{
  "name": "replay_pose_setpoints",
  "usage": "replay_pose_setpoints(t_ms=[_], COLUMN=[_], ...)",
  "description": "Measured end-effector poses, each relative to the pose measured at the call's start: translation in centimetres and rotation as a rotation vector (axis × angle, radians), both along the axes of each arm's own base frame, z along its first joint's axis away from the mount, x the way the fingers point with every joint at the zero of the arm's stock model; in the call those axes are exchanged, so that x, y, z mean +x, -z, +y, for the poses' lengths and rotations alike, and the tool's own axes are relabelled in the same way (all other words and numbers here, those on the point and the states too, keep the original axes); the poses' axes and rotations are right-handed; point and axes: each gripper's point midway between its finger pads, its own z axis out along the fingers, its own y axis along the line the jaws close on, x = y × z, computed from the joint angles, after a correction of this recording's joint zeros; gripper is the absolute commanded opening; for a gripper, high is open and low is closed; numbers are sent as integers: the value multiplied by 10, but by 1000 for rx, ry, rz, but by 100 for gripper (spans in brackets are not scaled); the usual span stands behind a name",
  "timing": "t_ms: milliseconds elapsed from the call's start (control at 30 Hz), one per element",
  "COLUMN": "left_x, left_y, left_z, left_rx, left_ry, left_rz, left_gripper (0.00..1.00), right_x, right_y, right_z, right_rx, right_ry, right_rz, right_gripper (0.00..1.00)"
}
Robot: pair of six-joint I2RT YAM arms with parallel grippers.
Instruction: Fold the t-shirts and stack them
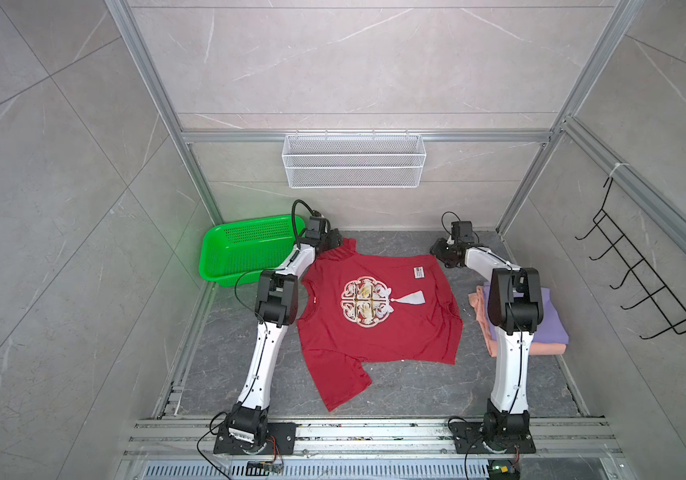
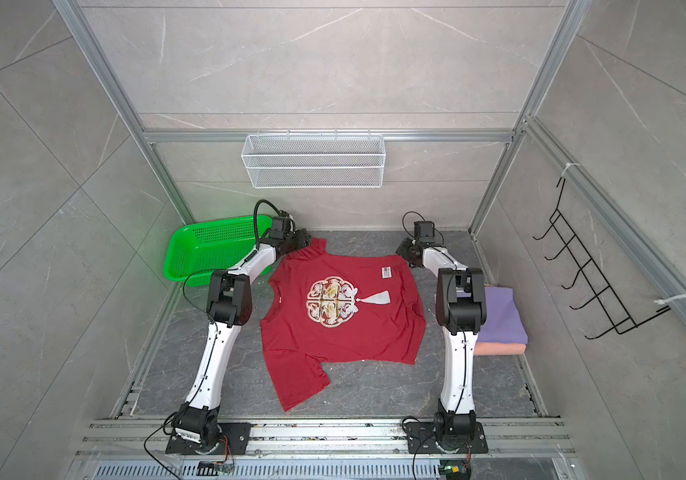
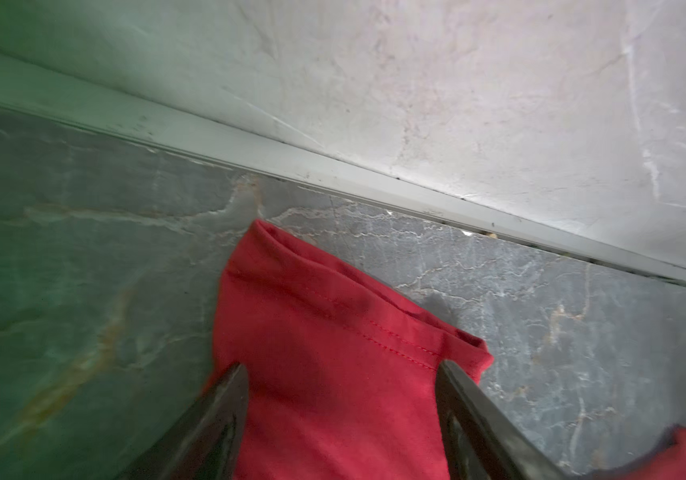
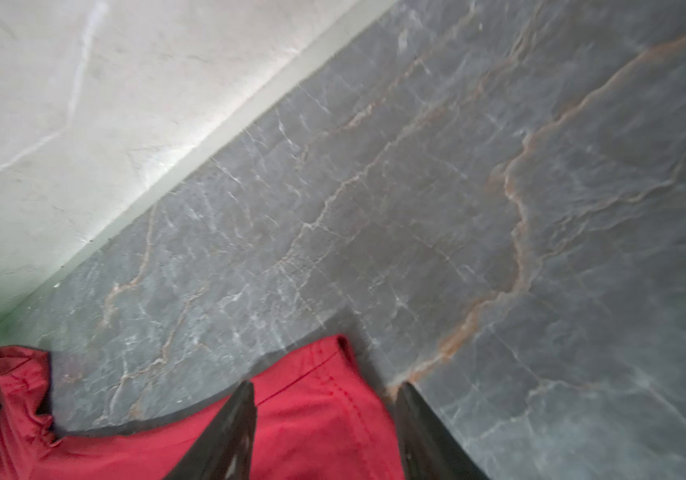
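The left gripper [image 3: 341,365] is holding its fingers [image 3: 225,399] wide apart, straddling the hemmed sleeve end of the dark red t-shirt [image 1: 374,307] without pinching it. The right gripper [image 4: 326,384] is likewise keeping its fingers [image 4: 233,415] parted over that shirt's hem corner, gripping nothing. The shirt is lying spread, print upward, on the grey marbled table [image 1: 416,390], with both grippers working along its wall-side edge. To the shirt's right, the folded lavender t-shirt [image 1: 553,316] is resting on the folded salmon-pink t-shirt [image 1: 545,348]. To its left, the green basket [image 1: 245,253] is standing just beyond the sleeve.
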Motion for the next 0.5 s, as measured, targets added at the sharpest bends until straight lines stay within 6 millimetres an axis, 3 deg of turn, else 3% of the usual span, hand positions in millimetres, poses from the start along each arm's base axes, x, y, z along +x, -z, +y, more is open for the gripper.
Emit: replay_pose_setpoints(t_ms=[200,500], left_x=[3,20], left_y=[-4,-37], left_z=[10,13], left_rx=[83,102], left_ry=[-14,-39], left_rz=[-20,-107], left_gripper=[74,74], right_x=[-5,-9], right_y=[2,5], right_z=[-3,-1], right_rx=[-18,1], right_ry=[10,13], right_rz=[27,49], right_gripper=[56,56])
